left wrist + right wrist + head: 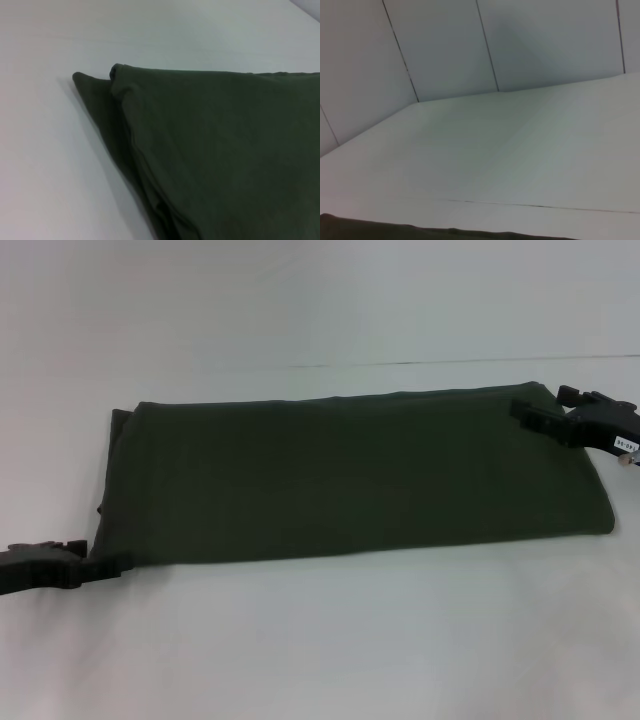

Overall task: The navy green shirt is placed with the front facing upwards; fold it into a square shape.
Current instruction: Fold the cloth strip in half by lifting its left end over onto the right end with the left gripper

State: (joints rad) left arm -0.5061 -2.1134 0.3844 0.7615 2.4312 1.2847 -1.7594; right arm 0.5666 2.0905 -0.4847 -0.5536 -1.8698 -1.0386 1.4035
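The navy green shirt (350,475) lies on the white table as a long folded band running left to right, plain dark olive side up. Its lettering and collar label are hidden. My left gripper (105,566) is at the band's near left corner, touching the cloth edge. My right gripper (530,412) is at the band's far right corner, over the cloth. The left wrist view shows a layered folded corner of the shirt (215,150) close up. The right wrist view shows only a thin strip of the shirt's edge (395,232).
The white table (320,640) extends in front of and behind the shirt. A thin seam line (450,362) runs across the table behind the shirt. Grey wall panels (445,45) stand beyond the table in the right wrist view.
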